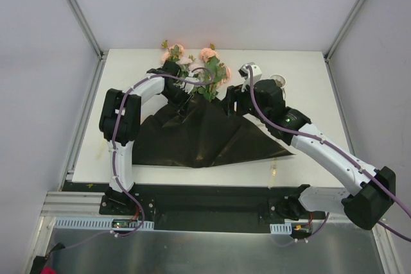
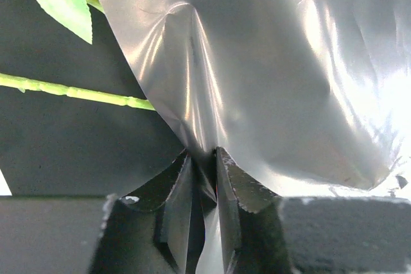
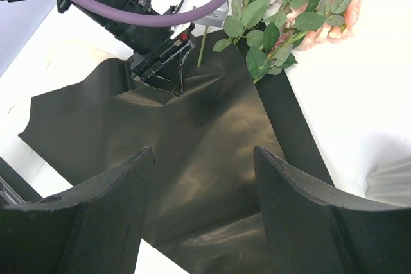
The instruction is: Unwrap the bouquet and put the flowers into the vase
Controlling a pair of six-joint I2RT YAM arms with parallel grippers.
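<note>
Colour-wise it's glossy black wrapping paper (image 1: 205, 136) with silvery glare, peach-pink roses (image 1: 209, 54) with bright green leaves (image 3: 257, 14), all on a plain white worktop (image 1: 308, 81), plus a whitish ribbed vase (image 3: 392, 181) and a purple cable (image 3: 128, 17).

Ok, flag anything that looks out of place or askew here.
The black paper lies spread open and creased, the left gripper pinching a fold. The flowers lie flat at the far edge of the table, not in the vase.
</note>
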